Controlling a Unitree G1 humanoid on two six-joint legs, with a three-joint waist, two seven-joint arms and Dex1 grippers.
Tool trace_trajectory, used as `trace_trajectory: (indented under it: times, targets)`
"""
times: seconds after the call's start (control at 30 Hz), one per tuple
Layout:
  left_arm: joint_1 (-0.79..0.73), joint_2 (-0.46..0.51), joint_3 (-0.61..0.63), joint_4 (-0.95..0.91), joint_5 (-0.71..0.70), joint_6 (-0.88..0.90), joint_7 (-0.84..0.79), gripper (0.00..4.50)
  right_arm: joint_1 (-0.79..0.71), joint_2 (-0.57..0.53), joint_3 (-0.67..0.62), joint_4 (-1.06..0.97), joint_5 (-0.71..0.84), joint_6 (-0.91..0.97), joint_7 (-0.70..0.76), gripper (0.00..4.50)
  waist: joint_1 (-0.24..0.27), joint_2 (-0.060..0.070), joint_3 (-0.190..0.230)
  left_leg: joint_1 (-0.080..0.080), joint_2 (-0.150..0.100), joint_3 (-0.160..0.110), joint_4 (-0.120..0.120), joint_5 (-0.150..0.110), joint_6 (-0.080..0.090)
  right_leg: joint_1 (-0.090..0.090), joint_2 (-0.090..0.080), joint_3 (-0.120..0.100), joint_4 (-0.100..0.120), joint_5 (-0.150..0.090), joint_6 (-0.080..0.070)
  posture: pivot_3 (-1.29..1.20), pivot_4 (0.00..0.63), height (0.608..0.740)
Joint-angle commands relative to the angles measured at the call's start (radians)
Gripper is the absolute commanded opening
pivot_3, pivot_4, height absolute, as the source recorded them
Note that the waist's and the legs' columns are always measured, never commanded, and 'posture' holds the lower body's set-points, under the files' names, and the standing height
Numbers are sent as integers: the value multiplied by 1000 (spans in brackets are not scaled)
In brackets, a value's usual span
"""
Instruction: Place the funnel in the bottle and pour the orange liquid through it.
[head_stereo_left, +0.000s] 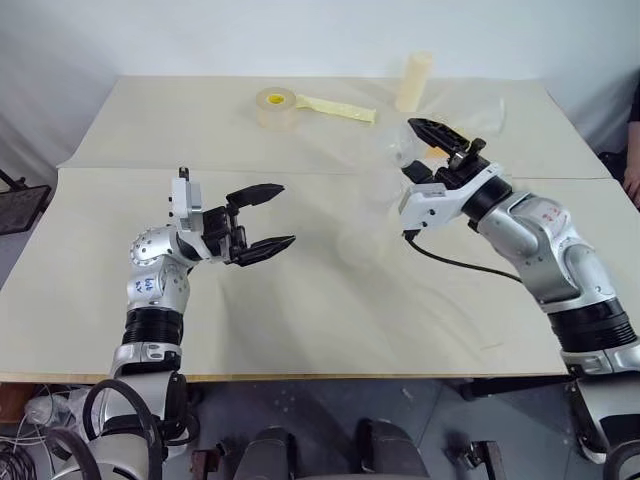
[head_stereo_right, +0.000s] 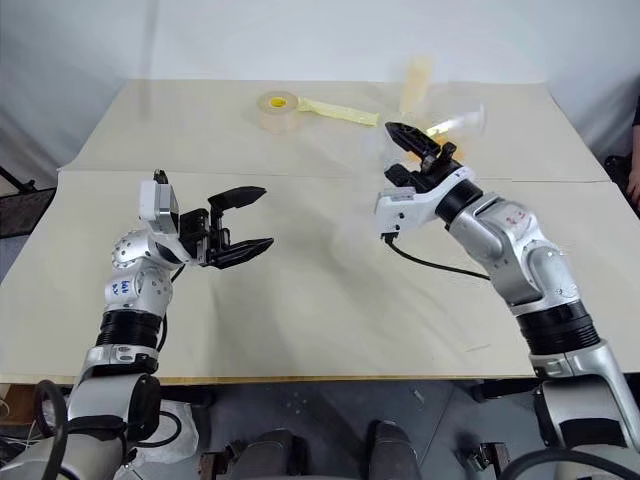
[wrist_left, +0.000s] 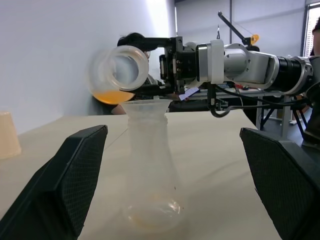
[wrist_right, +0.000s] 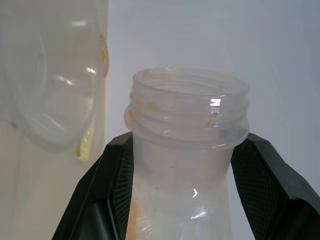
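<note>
While tilted near one flask (wrist_left: 150, 165), one bottle (wrist_right: 185, 150) in right jaws; left jaws released.

I can make out no text, label, brand, number or sign on anything here. My right forearm carries small red marks and my left arm a small blue mark on its shell, but they are too small for me to read.
</note>
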Motion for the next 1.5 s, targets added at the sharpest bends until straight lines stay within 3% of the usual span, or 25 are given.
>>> trace_trajectory:
  times: [0.03,1.5]
  targets:
    - [-2,-3,19,-42,-33,4,12,4500,-37,-31,-29,-2,-32,-34,-52,2446,0,0,0,0,0,0,0,0,0,0,0,0,0,0,0,0,150,740]
    - [39,14,10,-78,-33,43,6,4500,-21,-89,-8,41,-268,-152,-237,2446,0,0,0,0,0,0,0,0,0,0,0,0,0,0,0,0,150,740]
